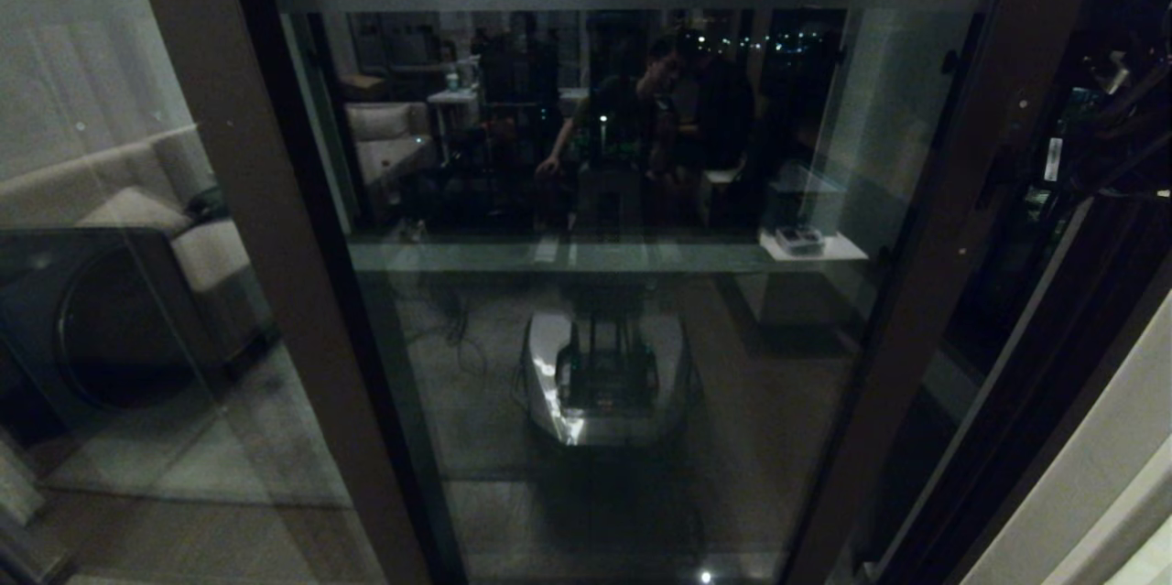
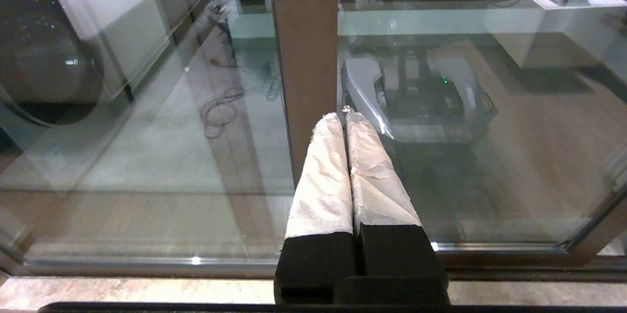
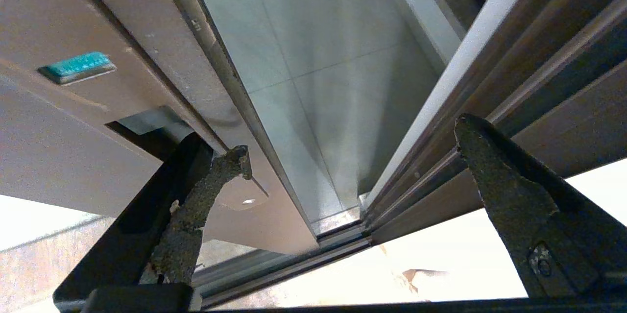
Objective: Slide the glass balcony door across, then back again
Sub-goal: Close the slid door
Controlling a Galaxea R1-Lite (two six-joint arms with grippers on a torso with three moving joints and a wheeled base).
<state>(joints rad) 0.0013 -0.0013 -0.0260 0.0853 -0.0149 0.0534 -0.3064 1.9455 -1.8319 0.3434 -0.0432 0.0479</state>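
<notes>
Left of frame in the head view: fixed pane (image 1: 110,310), smooth glass, pale sofa (image 1: 183,228) behind it. Centre: door (image 1: 604,292), tall glass panel in matte brown frame, frosted band with small characters along the top, reflections of the robot's base lower down. Left gripper (image 2: 344,116): cloth-wrapped, crinkled fingers (image 2: 321,176) pressed together, tips at the brown stile, contact unclear. Right gripper (image 3: 350,144): rough, gritty fingers (image 3: 504,185) spread wide, one at the recessed handle (image 3: 147,129) of the door's edge, the other near the ribbed jamb (image 3: 539,83). Pale floor tiles show through the gap.
</notes>
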